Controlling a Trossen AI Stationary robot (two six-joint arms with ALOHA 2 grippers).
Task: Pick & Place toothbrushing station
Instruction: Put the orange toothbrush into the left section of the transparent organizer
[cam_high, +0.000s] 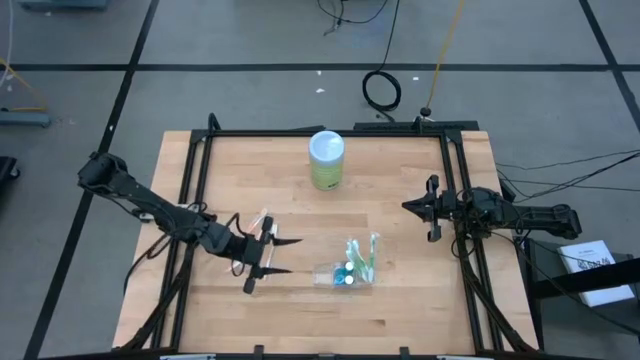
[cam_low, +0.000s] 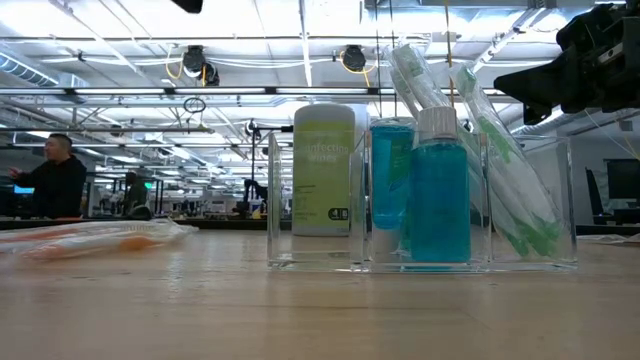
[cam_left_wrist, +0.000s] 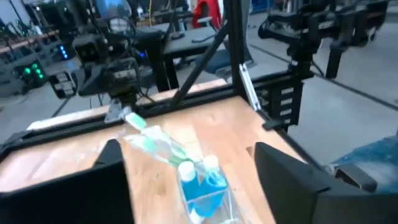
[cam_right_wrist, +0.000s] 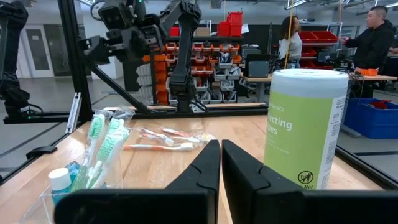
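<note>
A clear organizer (cam_high: 345, 273) stands near the table's near edge. It holds green wrapped toothbrushes (cam_low: 500, 170) leaning in it and two blue bottles (cam_low: 438, 190). A green wipes canister (cam_high: 327, 160) stands upright toward the far edge. Wrapped toothbrushes (cam_high: 262, 222) lie flat on the table at the left and also show in the right wrist view (cam_right_wrist: 163, 140). My left gripper (cam_high: 283, 256) is open and empty, just left of the organizer, with its fingers pointing at it (cam_left_wrist: 189, 152). My right gripper (cam_high: 408, 206) is shut and empty at the table's right side (cam_right_wrist: 221, 149).
A black frame (cam_high: 200, 160) runs along the table's left, far and right sides. Bare wood lies between the canister and the organizer. People stand in the room beyond the table (cam_right_wrist: 373, 37).
</note>
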